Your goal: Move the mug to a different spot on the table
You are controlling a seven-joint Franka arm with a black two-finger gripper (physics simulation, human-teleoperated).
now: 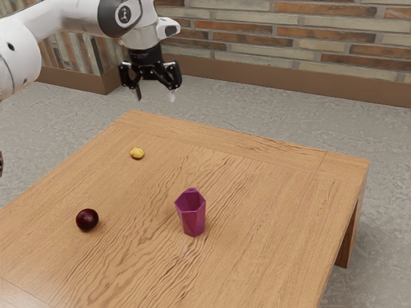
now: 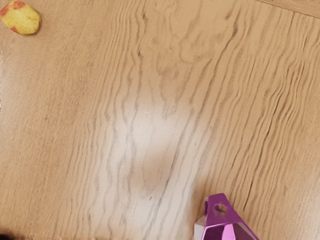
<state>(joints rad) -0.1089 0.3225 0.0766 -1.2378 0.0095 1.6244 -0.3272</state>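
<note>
Mug (image 1: 191,212) first: where does it stand?

Upright on the wooden surface (image 1: 270,186), about midway across and a little to the near side of its middle. It is purple and faceted, mouth up, standing free of the other things.

What lies nearest?

A dark red fruit (image 1: 87,219), toward the exterior view's left, about level with the mug and well apart from it. Farther back on that same side lies a small yellow fruit (image 1: 137,153), well apart from both. In the wrist view the mug (image 2: 222,222) and the yellow fruit (image 2: 20,17) lie well apart, with wood grain between them.

And beyond the surface?

Its far edge, then a grey speckled floor (image 1: 359,122), then a brown skirting board (image 1: 257,74) under a brick wall (image 1: 289,29).

Now the pincer?

The pincer (image 1: 155,96) hangs from the white arm (image 1: 58,25) in the air over the surface's far edge, at the exterior view's left, fingers pointing down. They stand wide apart, holding nothing and touching nothing. It is high above the wood, well apart from the mug and closer to the yellow fruit than to anything else.
</note>
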